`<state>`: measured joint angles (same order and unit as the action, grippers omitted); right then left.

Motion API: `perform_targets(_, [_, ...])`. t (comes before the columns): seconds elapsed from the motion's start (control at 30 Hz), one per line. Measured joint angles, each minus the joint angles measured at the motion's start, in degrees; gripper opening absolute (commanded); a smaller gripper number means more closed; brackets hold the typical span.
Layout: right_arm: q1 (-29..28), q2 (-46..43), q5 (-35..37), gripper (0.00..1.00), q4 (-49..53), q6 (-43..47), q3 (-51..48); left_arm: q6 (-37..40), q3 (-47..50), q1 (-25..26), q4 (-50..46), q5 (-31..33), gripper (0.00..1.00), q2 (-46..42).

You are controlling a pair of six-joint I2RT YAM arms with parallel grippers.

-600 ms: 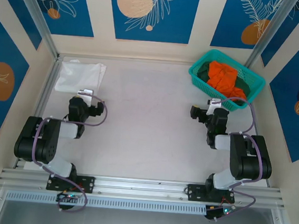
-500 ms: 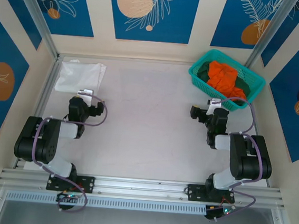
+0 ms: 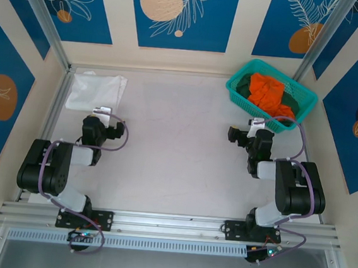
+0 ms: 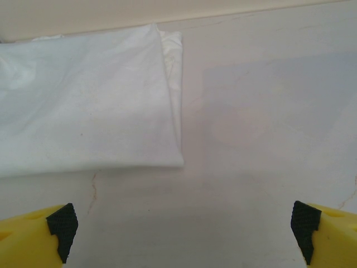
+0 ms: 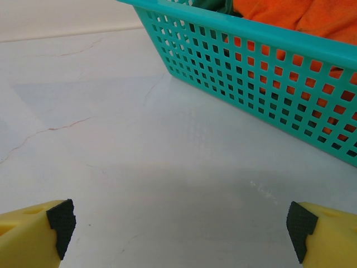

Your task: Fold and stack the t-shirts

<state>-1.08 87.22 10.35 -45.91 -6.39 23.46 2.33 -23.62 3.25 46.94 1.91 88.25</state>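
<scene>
Pale marbled tabletop point(image 3: 177, 153), cream walls point(image 3: 173, 59) with blue leaf-and-orange-disc panels point(image 3: 195, 28), aluminium corner posts point(image 3: 41, 16).

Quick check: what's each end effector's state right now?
Left end effector: open, holding nothing, white t-shirt ahead.
Right end effector: open, holding nothing, basket ahead.

Far-left corner: lone t-shirt point(image 3: 95, 92) lies flat on the surface point(image 3: 178, 146), along its left edge
Far-right corner: basket point(image 3: 243, 72) stands on the surface
Inside the basket: upper t-shirt point(image 3: 267, 90) lies over lower t-shirt point(image 3: 243, 84)
Left tool point(image 4: 183, 223): just before the lone t-shirt, apart from it
Right tool point(image 5: 181, 223): just before the basket, apart from it
</scene>
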Motion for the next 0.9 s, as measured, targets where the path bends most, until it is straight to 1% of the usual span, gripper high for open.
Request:
perform_targets(0.43, [-0.6,0.0,0.4,0.99,-0.6,0.2,-0.3,0.0,0.0,0.0,-0.2,-0.4,1.00,0.0])
perform_targets(0.47, [-1.1,-0.2,0.8,0.99,-1.5,0.4,-1.0,0.1,-0.2,0.0,-1.4,-0.9,1.00,-0.4])
perform_targets(0.53, [-2.8,-2.6,2.4,0.99,-1.5,1.0,-3.1,0.2,-2.0,0.0,-7.9,-2.0,1.00,-2.4])
perform_targets(0.6, [-4.8,-9.9,4.2,0.99,5.8,1.7,-3.5,0.3,-5.5,0.0,-14.9,-2.6,1.00,-5.1])
perform_targets(0.67, [-6.0,-18.2,4.7,0.99,12.1,1.7,-2.0,0.3,-8.3,0.2,-18.3,-2.6,1.00,-8.9])
perform_targets(0.73, [-6.3,-26.8,4.8,0.99,17.0,0.7,0.3,-0.7,-9.9,0.5,-19.6,-2.8,1.00,-13.8])
perform_targets(0.83, [-5.6,-39.3,6.3,0.99,25.7,-5.3,3.3,-4.0,-13.3,0.8,-23.6,-3.9,1.00,-21.1])
perform_targets(0.9, [-3.0,-45.9,4.7,0.99,31.0,-10.6,4.2,-7.0,-18.5,1.5,-28.3,-3.8,1.00,-24.4])
